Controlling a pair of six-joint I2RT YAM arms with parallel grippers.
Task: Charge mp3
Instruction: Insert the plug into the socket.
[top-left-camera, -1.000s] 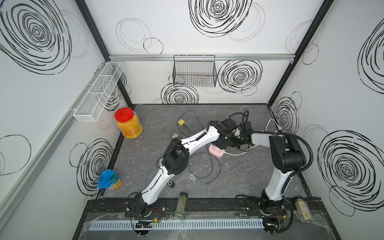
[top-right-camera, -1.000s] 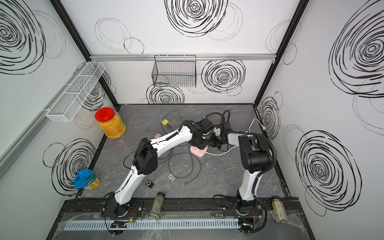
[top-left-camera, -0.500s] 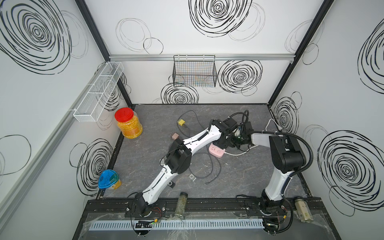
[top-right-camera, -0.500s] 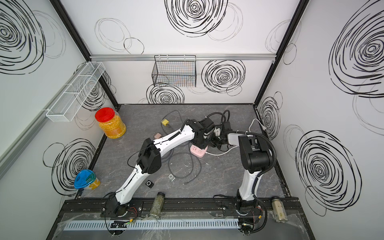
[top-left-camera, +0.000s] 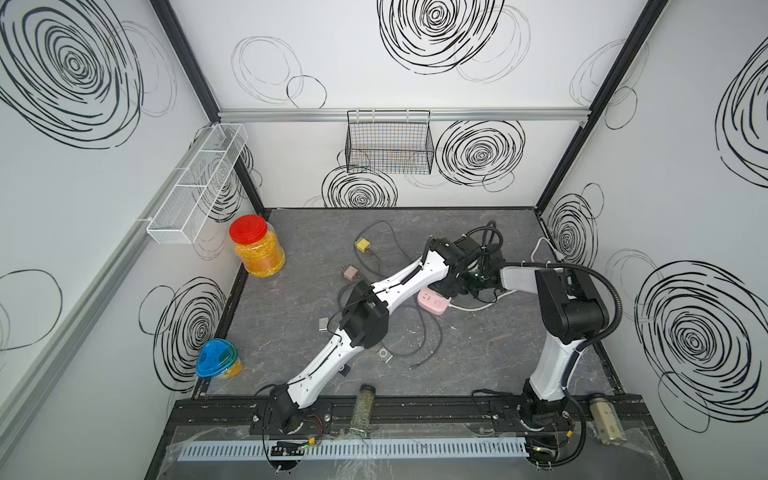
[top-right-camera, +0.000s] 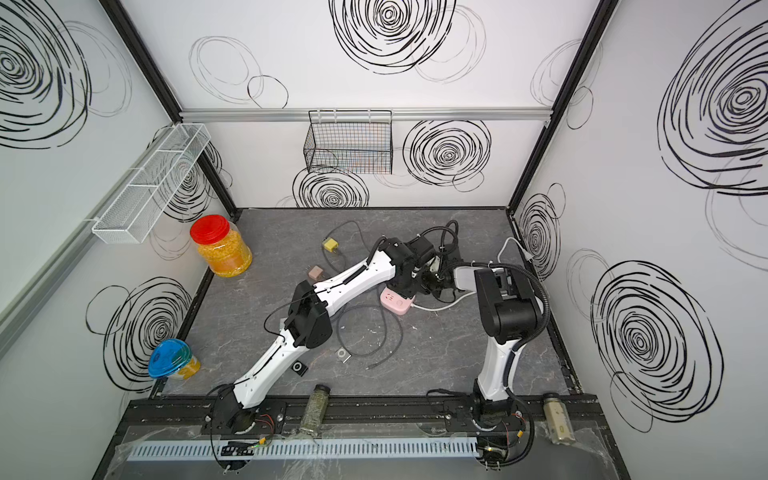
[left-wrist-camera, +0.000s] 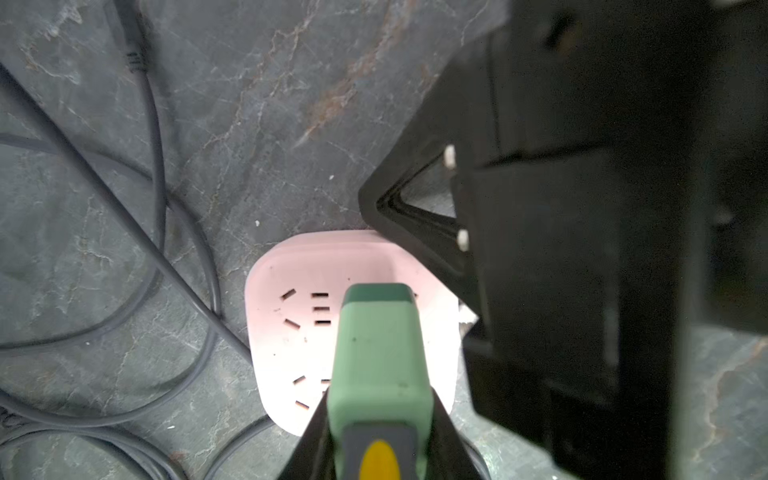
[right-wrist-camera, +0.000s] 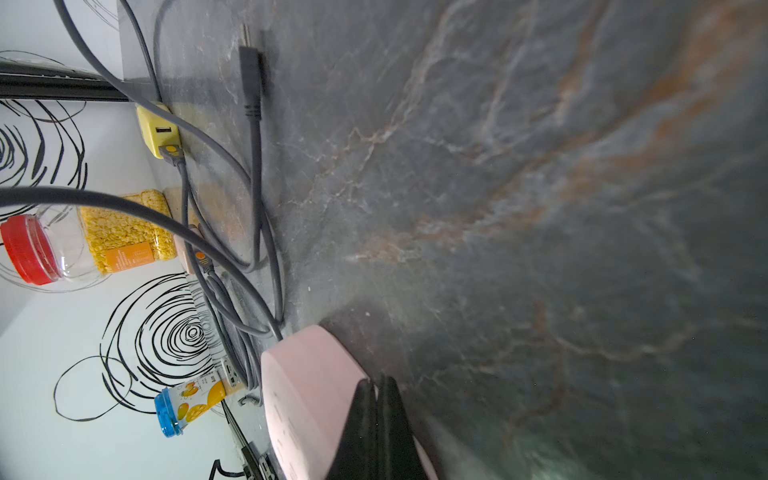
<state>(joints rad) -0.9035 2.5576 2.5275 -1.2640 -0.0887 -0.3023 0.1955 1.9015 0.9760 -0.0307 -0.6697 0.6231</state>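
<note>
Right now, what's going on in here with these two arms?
The left end effector is clamped on a green charger plug and holds it over the sockets of a pink power strip. The right end effector is shut, with its tips against the strip's edge, apparently steadying it. Whether the plug's prongs are already in a socket can't be told from here.
</note>
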